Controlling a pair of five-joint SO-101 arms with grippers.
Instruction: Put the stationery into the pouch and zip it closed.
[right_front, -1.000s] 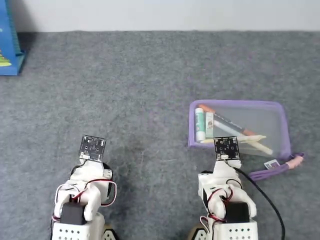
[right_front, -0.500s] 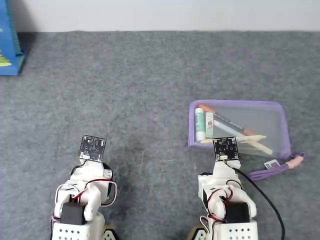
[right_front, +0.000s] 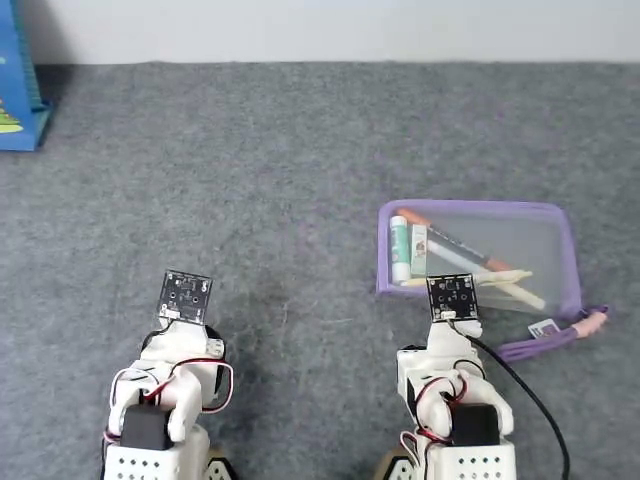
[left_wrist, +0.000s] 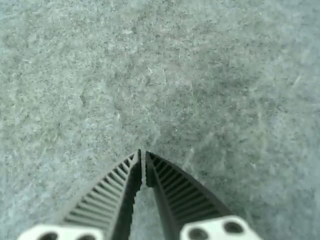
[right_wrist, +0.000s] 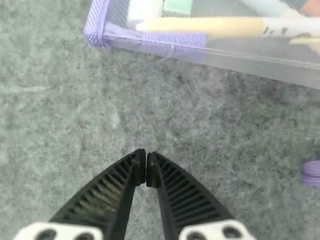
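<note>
Over the grey felt mat (left_wrist: 200, 75), the left claw (left_wrist: 143, 167) is hovering with its ribbed black jaws pressed together, gripping nothing. Rightward, the right claw (right_wrist: 146, 167) is hanging closed and empty too. Just ahead of its tips, the clear plastic pouch with purple fabric edging (right_front: 480, 206) is lying flat, holding a white glue stick (right_front: 400, 252), a small green-and-white block (right_front: 419, 252), a cream pencil (right_front: 505, 275) and an orange-tipped pen (right_front: 455, 244). The pouch's purple strap (right_front: 540, 345) is trailing to that claw's right.
</note>
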